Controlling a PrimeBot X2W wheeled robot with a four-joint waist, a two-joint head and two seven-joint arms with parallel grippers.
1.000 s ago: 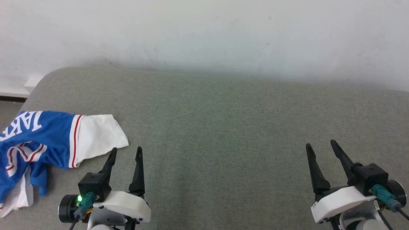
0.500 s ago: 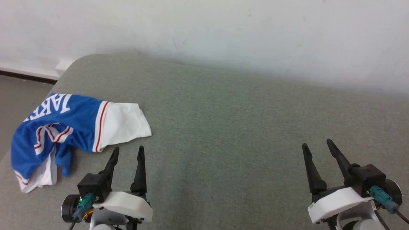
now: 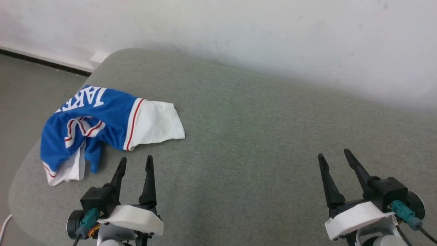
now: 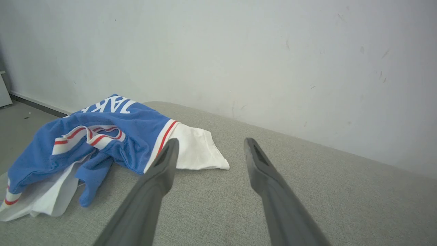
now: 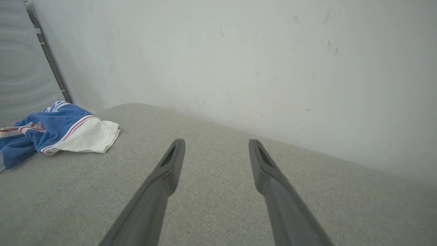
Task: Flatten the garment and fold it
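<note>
The garment (image 3: 102, 119) is a royal-blue T-shirt with white sleeves, red stripe trim and white lettering, lying crumpled near the left end of the grey table (image 3: 259, 130). One white sleeve (image 3: 157, 123) spreads out to its right. My left gripper (image 3: 136, 160) is open just below that sleeve, apart from the cloth, with nothing between its fingers. The left wrist view shows the garment (image 4: 102, 133) ahead and left of the left gripper (image 4: 210, 145). My right gripper (image 3: 332, 152) is open far to the right, empty. In the right wrist view the garment (image 5: 61, 128) lies far left of the right gripper (image 5: 215, 142).
A pale wall (image 3: 239, 30) runs along the table's far edge. The table's rounded left end drops to a grey floor (image 3: 24, 92), with a dark baseboard strip (image 3: 41, 61) behind. A white cable (image 3: 4, 225) lies on the floor at the lower left.
The head camera has swung left, so the garment and table edge sit further right and higher in the picture. Both grippers hold the same open pose.
</note>
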